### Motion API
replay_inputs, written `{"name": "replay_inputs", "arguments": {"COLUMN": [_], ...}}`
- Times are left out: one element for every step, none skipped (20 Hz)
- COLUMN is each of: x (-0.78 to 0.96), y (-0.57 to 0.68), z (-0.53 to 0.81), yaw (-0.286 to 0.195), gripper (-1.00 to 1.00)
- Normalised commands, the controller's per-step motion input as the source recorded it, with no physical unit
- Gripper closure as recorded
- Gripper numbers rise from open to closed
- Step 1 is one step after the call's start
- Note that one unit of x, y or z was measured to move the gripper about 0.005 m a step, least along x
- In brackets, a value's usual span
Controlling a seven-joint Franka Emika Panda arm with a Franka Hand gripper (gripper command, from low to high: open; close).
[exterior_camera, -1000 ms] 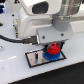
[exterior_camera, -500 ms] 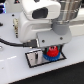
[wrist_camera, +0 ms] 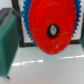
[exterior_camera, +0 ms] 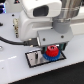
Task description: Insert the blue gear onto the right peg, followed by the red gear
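Observation:
The red gear (exterior_camera: 51, 50) sits on top of the wider blue gear (exterior_camera: 50, 56) on the grey black-bordered plate (exterior_camera: 34, 59), toward the exterior view's right end of the plate. In the wrist view the red gear (wrist_camera: 52, 27) fills the frame, with blue gear teeth (wrist_camera: 27, 36) showing behind it. The dark tip of the right peg (wrist_camera: 52, 31) shows in the red gear's centre hole. My gripper (exterior_camera: 52, 46) straddles the red gear with its jaws spread. One finger (wrist_camera: 10, 40) stands a little away from the gear's rim.
A black cable (exterior_camera: 12, 40) runs across the white table at the exterior view's left. The white arm body (exterior_camera: 45, 15) hangs over the plate. The twin peg is visible on the plate's other end.
The red gear and my gripper have come down slightly, so the red gear now rests close on the blue gear.

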Motion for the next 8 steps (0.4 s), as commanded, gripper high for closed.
{"name": "replay_inputs", "arguments": {"x": [0.00,0.00,0.00,-0.01,0.00,0.00,0.00,0.00], "y": [0.00,0.00,0.00,0.00,0.00,0.00,0.00,0.00], "z": [0.17,0.01,0.00,0.00,-0.01,0.00,0.00,0.00], "yaw": [0.000,0.000,0.000,0.000,0.000,0.000,0.000,0.000], "gripper": [-1.00,-1.00,-1.00,-1.00,-1.00,-1.00,-1.00,-1.00]}}
